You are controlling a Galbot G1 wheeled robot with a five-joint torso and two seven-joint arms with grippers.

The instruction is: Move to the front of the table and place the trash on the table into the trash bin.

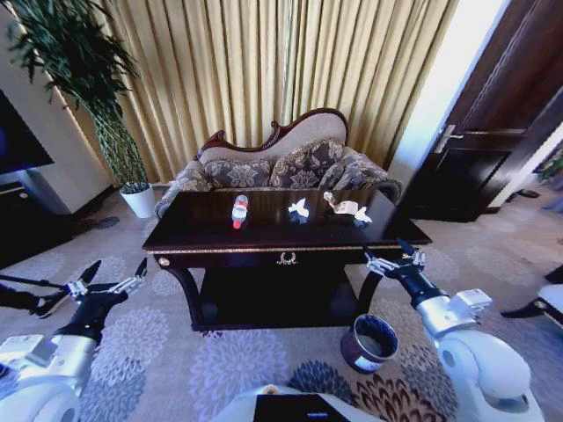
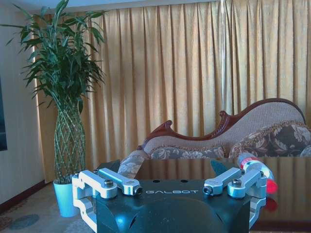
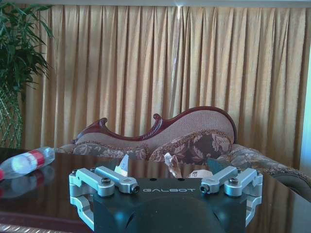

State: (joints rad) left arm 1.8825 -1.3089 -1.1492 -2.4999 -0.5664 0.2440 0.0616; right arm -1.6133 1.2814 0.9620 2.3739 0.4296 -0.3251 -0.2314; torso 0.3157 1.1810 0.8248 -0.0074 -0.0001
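The trash (image 1: 299,208) lies on the table (image 1: 202,230) beyond both open grippers' fingers (image 1: 398,258).

The dark glossy table (image 1: 202,230) with gold trim stood before the sofa. On it lay a clear bottle (image 1: 239,211) with a red label, on its side toward the left; a white crumpled paper (image 1: 299,208) near the middle; and a beige wrapper (image 1: 345,207) just to its right. The round dark trash bin (image 1: 369,343) stood upright on the carpet by the table's right front leg.
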